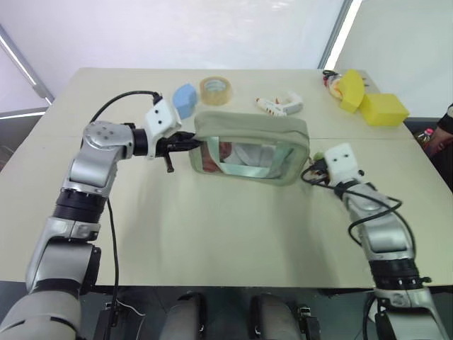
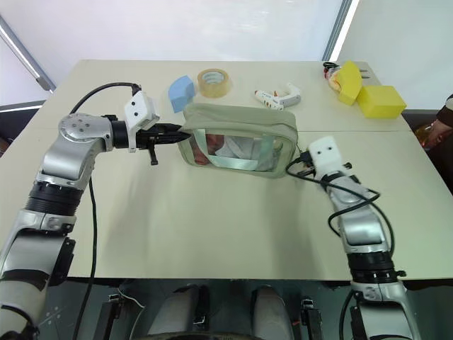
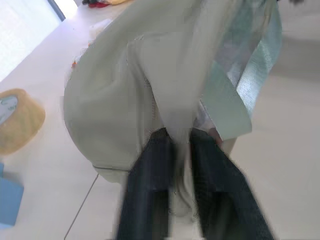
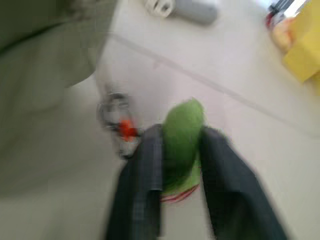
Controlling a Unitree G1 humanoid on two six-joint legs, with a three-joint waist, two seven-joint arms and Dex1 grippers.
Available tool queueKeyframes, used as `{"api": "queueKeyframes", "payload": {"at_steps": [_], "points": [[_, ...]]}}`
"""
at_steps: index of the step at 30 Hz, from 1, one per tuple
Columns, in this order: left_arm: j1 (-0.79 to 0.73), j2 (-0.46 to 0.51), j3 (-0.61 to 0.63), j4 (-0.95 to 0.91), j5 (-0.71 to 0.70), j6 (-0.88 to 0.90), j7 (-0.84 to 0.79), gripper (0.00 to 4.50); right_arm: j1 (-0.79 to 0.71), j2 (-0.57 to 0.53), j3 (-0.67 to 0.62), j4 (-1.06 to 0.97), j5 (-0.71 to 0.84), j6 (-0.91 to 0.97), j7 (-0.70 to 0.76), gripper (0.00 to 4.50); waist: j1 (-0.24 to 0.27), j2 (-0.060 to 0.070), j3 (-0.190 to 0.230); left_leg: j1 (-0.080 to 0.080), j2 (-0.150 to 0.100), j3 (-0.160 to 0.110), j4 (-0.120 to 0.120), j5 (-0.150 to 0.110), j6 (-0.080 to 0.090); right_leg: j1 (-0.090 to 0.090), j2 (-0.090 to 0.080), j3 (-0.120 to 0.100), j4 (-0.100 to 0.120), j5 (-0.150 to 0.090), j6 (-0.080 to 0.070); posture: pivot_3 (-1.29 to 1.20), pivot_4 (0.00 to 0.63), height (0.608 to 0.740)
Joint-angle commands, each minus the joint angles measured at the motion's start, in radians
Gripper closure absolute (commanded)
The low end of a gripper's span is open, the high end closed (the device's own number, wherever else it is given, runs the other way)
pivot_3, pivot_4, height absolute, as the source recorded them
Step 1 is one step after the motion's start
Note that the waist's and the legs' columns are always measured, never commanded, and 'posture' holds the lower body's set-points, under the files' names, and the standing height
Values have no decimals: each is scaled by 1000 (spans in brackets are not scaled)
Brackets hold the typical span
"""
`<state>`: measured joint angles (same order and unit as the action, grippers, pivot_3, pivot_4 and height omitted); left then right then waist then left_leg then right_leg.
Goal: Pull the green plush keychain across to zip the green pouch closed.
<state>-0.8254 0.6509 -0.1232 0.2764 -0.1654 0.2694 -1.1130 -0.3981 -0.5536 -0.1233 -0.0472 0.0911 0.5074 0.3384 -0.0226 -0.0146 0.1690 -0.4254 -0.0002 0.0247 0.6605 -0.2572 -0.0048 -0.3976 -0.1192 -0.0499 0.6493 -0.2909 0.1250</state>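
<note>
The green pouch [image 1: 251, 134] stands on the table's middle, its clear window facing me and its top edge running left to right. At the pouch's left end, my left gripper [image 1: 190, 142] holds a fold of the pouch fabric [image 3: 165, 100] between its two fingers [image 3: 150, 175]. My right gripper [image 1: 315, 168] is at the pouch's right end. Between its fingers [image 4: 142, 170] sits the green plush keychain [image 4: 182, 135]. Beside the keychain, a metal ring [image 4: 117, 122] with an orange bit links toward the pouch.
Behind the pouch lie a light blue block [image 1: 185, 99], a roll of tape [image 1: 216, 90] and a white tool [image 1: 280, 105]. Yellow sponges [image 1: 382, 108] sit at the far right corner. A person [image 1: 442, 131] is at the right edge.
</note>
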Motion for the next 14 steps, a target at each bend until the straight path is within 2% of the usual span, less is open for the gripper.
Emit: {"api": "queueKeyframes", "payload": {"at_steps": [1, 3, 4, 5, 9, 14], "points": [[-8, 42, 56, -6, -31, 33, -15, 1830, -75, -115, -97, -134, 159, 100, 172, 1310, 6, 0, 1, -1, 0, 0, 0, 0, 0, 0, 0, 0, 0, 0, 0, 0, 150, 740], [-19, 61, 84, 2, -60, 67, -23, 765, -97, -191, -138, -219, 296, 228, 284, 191, 11, 0, 1, -1, 0, 0, 1, 0, 0, 0, 0, 0, 0, 0, 0, 0, 150, 740], [-24, 72, 102, 3, -77, 91, -29, 317, -102, -235, -165, -274, 392, 307, 350, 0, 12, 0, 1, -1, 0, 0, 1, 0, 0, 0, 0, 0, -1, 0, 0, 0, 150, 740], [-27, 82, 116, 4, -94, 113, -36, 34, -114, -265, -191, -318, 470, 377, 382, 0, 14, 0, 1, -2, 1, -1, 1, 0, 1, 1, 0, -1, -1, 0, 0, 0, 150, 740], [-13, 107, 170, -57, -168, 228, -38, 34, -183, -305, -280, -427, 728, 608, 376, 0, 12, -1, 1, -1, 1, -1, 3, -4, 7, 3, 0, -2, -1, 0, 0, 0, 150, 740], [-9, 114, 174, -75, -182, 277, -26, 34, -177, -299, -272, -503, 808, 682, 305, 0, 15, -1, 1, -1, 3, -2, 3, -4, 7, 4, 0, -3, -2, 0, 0, 0, 150, 740]]}}
